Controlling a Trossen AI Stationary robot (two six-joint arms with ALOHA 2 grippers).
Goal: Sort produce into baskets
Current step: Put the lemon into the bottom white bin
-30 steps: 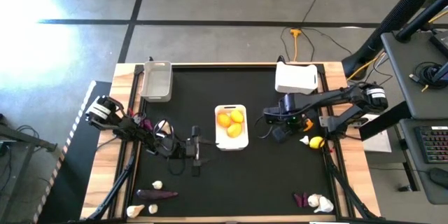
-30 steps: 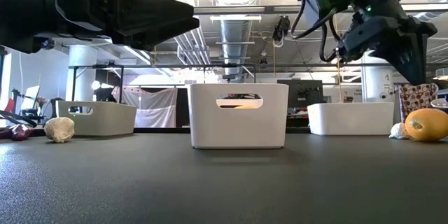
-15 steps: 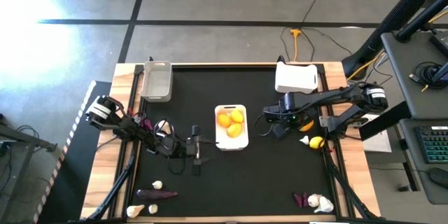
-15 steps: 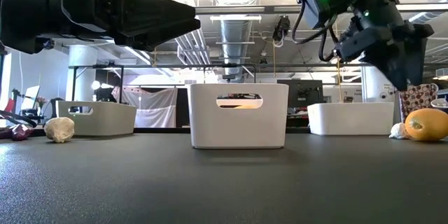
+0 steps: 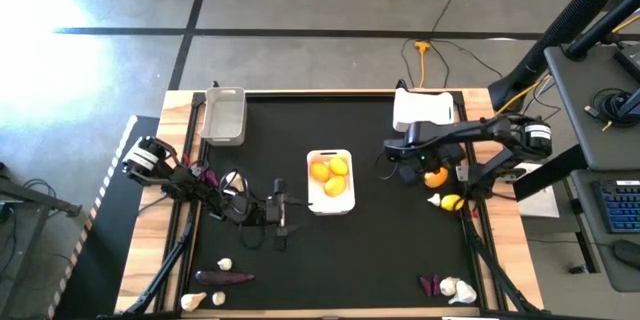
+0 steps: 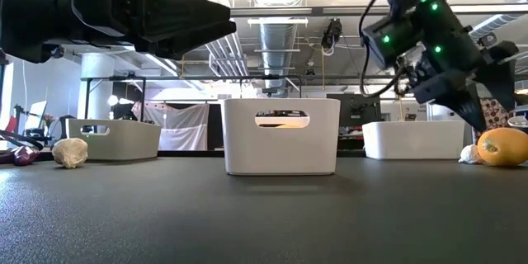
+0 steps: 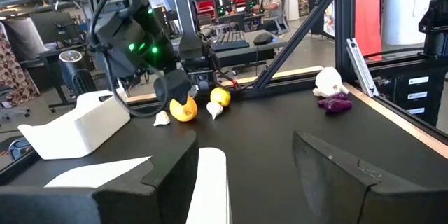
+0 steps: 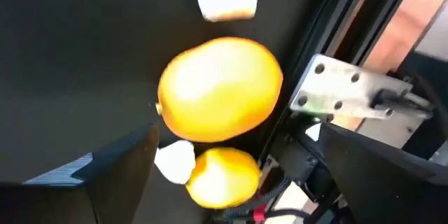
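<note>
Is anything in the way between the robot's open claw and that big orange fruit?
No. The right gripper is open just above the orange fruit, with nothing between them. A white bulb lies right beside the fruit.

Orange fruit (image 7: pixel 184 108) beneath right gripper (image 7: pixel 175 86), yellow fruit (image 7: pixel 220 96) beside.

A grey concrete floor (image 5: pixel 330 0) crossed by dark lines surrounds the worktop (image 5: pixel 370 250), whose black surface has a pale wooden border. A yellow cable (image 5: pixel 425 52) trails across the floor. To one side stands a desk with a keyboard (image 5: pixel 622 203). Beyond, silver ceiling ducts (image 6: pixel 272 29) hang under bright lights, and a seated person (image 7: pixel 269 1) works at a far desk.
</note>
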